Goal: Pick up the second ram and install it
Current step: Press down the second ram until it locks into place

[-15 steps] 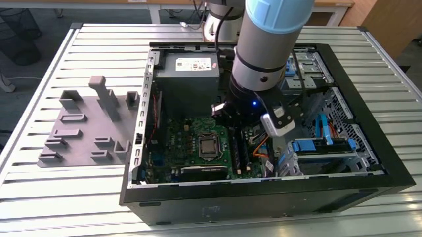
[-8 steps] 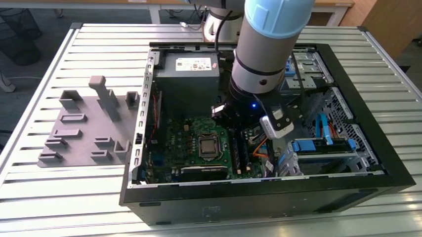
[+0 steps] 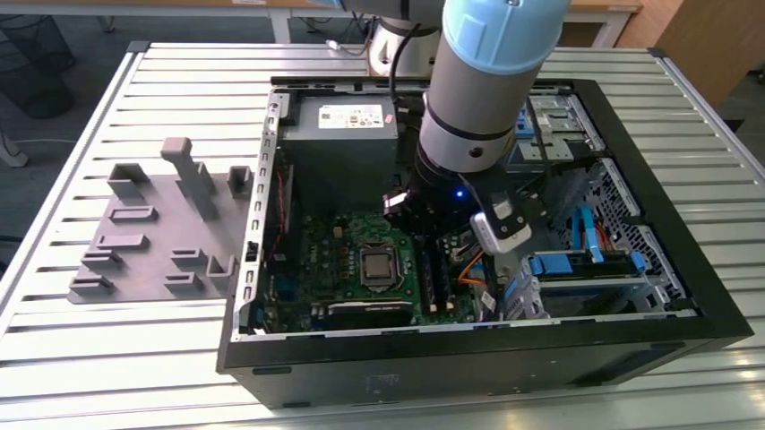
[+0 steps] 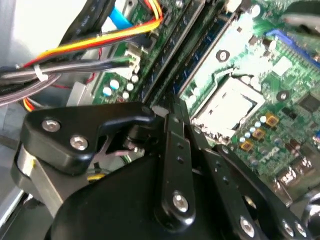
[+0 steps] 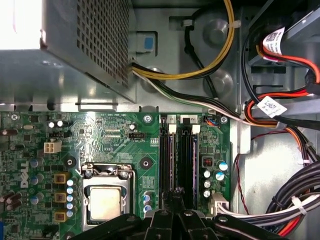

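**Q:** Where do you stand?

**A:** My arm [image 3: 490, 63] reaches down into the open computer case [image 3: 705, 296], which lies on the slatted worktop [image 3: 143, 81]. The grey fixture [image 3: 143, 242] sits on the worktop at the exterior view's left of the case, apart from it.

**Q:** The end effector?

**A:** The end effector [image 4: 172, 112] is low over the green motherboard [image 5: 120, 145]. It is over the 2 long black memory slots [image 5: 187, 160]. The fingers are drawn narrow, with their tips close together. I cannot tell whether they pinch anything.

**Q:** And the second ram?

**A:** In the first wrist view, the second ram [image 5: 173, 160] reads as a thin blue-green strip standing on edge in the slot bank. It runs from my fingertips toward the white latches at the far end. I cannot tell whether it is pressed fully home.

**Q:** Neighbours?

**A:** The processor socket [image 5: 106, 202], with its metal frame, is just beside the slots, on the exterior view's left. The perforated power supply [image 5: 90, 45] sits beyond the board's far edge. A bundle of red, orange and black cables [image 5: 280, 112] runs along the slots' other side, on the exterior view's right. It is near the slots but does not lie over them. More yellow and black leads curve out from under the power supply.
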You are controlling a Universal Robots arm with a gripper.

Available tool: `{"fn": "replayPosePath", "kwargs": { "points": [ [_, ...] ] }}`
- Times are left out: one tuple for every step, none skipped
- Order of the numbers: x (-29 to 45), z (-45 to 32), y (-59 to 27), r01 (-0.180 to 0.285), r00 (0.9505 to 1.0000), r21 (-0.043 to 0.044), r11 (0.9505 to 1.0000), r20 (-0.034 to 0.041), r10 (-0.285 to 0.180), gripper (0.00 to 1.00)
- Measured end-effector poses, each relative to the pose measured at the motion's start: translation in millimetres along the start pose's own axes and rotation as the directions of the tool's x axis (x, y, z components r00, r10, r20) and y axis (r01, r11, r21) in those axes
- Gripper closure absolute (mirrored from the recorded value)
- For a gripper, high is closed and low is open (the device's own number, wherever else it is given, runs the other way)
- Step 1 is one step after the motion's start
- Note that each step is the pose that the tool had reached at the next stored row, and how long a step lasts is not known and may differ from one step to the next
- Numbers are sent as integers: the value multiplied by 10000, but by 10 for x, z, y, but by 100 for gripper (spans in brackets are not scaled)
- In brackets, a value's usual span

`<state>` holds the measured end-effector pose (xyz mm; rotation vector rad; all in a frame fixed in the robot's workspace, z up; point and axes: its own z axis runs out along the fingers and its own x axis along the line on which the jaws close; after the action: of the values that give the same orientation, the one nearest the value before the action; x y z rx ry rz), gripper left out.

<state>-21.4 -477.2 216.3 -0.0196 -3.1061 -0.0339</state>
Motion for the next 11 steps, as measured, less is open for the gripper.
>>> {"fn": "replayPosePath", "kwargs": {
  "points": [
    [0,7,-1,0,10000,-2,10000,-1,0,89],
    [0,9,-1,1,10000,-8,10000,-2,-1,89],
    [0,8,-2,1,10000,-11,10000,-1,-1,89],
    [-1,-3,1,2,10000,-21,10000,2,-2,89],
    [-1,-25,5,3,10000,-47,10000,9,-3,89],
    [1,-61,6,2,10000,-46,10000,8,-2,89],
    [3,-112,5,1,10000,-30,10000,3,-1,89],
    [5,-159,5,1,10000,-24,10000,2,-1,89],
    [6,-189,5,0,10000,-25,10000,2,0,89],
    [7,-205,6,1,10000,-24,10000,2,-1,89],
    [7,-207,6,1,10000,-25,10000,2,-1,89]
  ]
}}
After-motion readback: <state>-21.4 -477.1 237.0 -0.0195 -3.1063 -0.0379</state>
